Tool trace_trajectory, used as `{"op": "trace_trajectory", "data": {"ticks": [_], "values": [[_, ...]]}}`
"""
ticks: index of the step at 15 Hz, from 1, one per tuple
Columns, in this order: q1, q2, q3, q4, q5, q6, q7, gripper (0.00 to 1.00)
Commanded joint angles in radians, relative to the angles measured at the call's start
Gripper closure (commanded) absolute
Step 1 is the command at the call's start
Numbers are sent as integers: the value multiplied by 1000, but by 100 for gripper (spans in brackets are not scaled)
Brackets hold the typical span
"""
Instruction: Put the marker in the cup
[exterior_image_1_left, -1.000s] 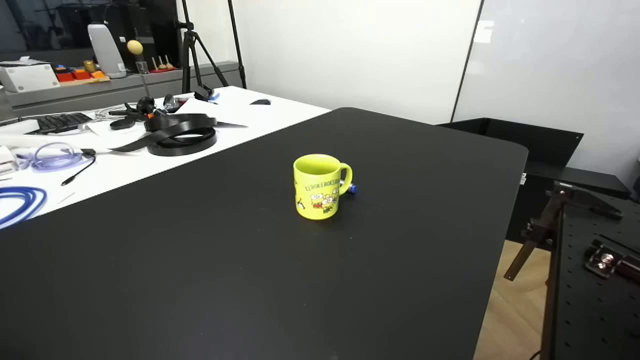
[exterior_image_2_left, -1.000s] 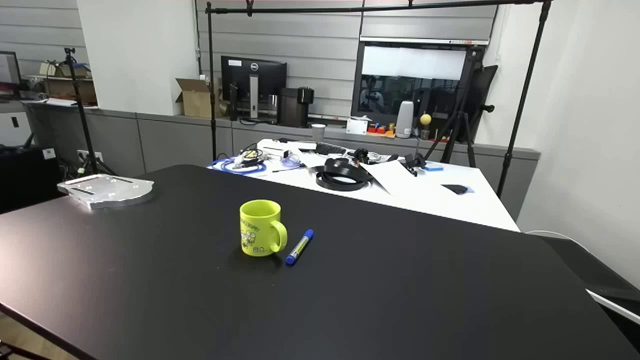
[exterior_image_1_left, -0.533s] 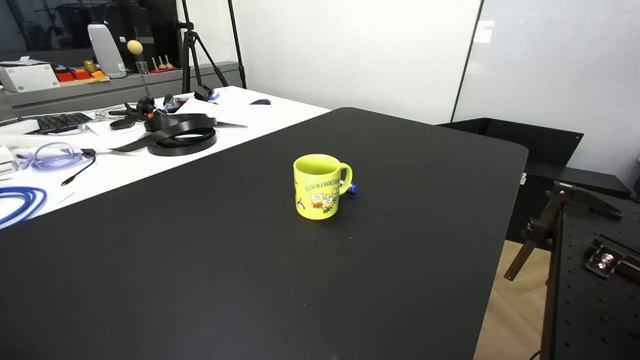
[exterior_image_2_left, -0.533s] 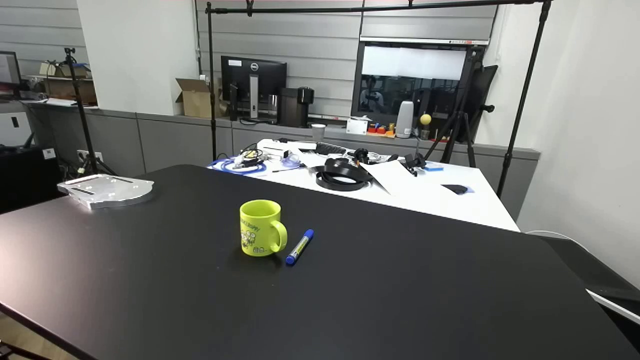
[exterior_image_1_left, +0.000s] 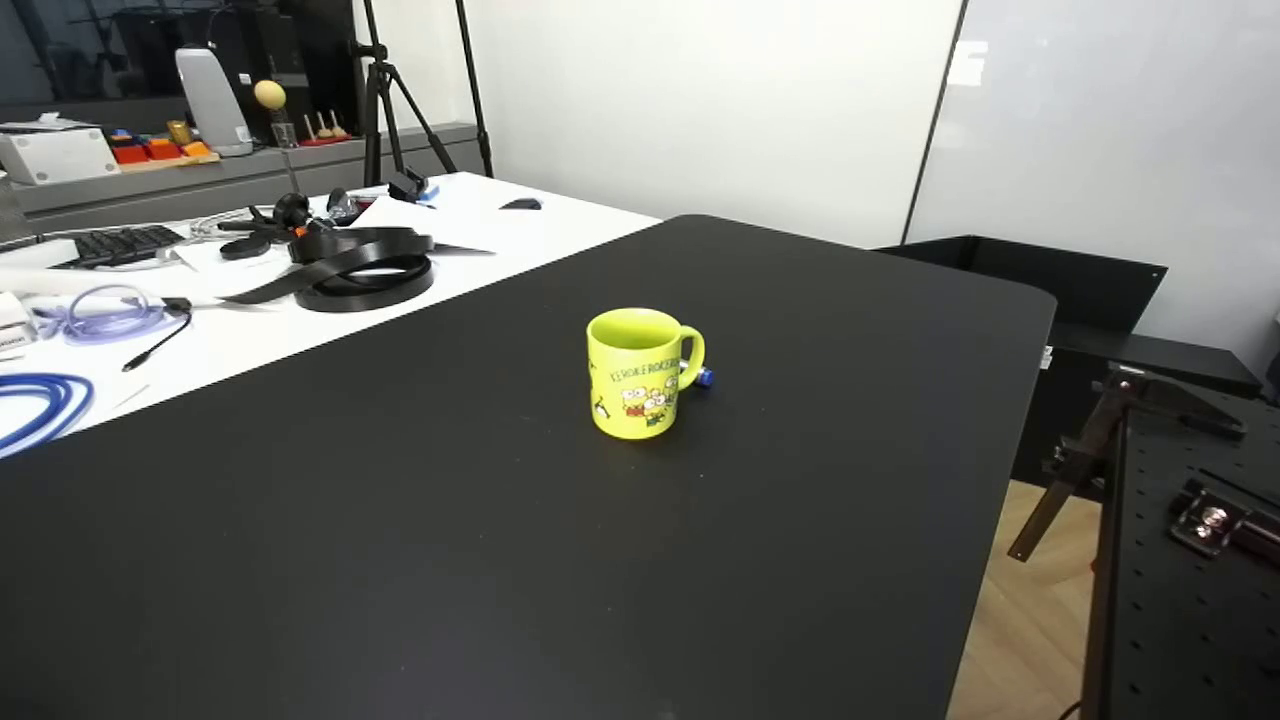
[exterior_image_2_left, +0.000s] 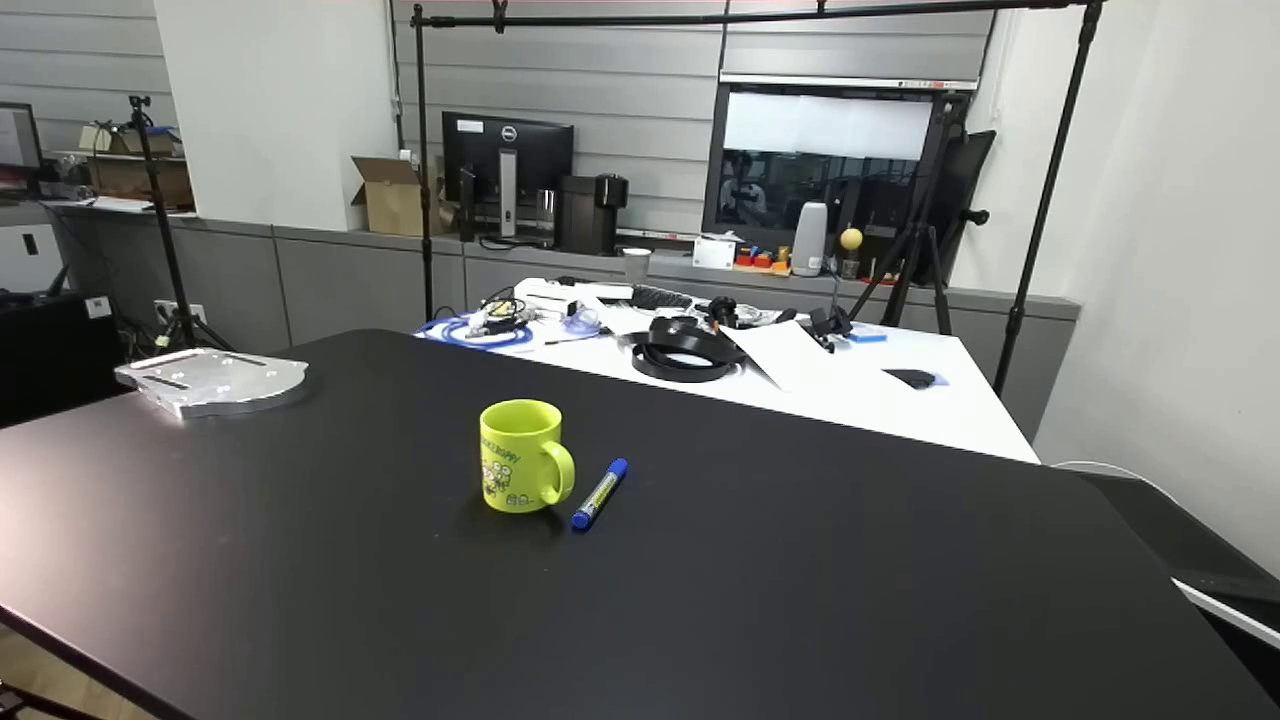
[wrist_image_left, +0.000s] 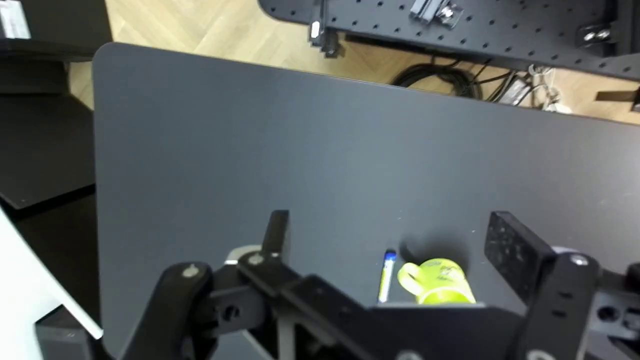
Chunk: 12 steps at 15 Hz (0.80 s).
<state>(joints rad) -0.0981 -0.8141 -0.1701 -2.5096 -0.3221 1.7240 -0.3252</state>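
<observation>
Marker (wrist_image_left: 387, 277) and mug (wrist_image_left: 445, 279) on the table (wrist_image_left: 225, 150), below the gripper (wrist_image_left: 396, 237), its jaws wide apart.
Closing there could knock the mug, because its handle (exterior_image_2_left: 567, 471) reaches close beside the marker.

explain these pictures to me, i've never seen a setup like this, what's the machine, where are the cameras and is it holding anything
The machine is a single robot arm. Only its end effector, the grasping part, shows, in the wrist view; that camera sits on the wrist, looking down at the black table. The end effector's two fingers stand wide apart and hold nothing. The two exterior views come from cameras outside the robot, looking at the same table from different places. On it a yellow-green mug stands upright, and a blue marker lies beside it. In the wrist view both appear between the fingers, but rest on the table.
</observation>
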Motion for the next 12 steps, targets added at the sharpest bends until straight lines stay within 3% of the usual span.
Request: {"op": "trace_trajectory", "data": {"ticks": [1, 4, 8, 9, 10, 12], "values": [[-33, 135, -14, -13, -115, 231, 91, 0], [-72, 279, -7, 10, -146, 396, 165, 0], [-55, 447, 11, 58, -54, 488, 201, 0], [-46, 486, 15, 84, -22, 465, 185, 0], [-68, 401, 11, 12, -56, 486, 156, 0], [-57, 460, 18, 42, -29, 485, 157, 0]]}}
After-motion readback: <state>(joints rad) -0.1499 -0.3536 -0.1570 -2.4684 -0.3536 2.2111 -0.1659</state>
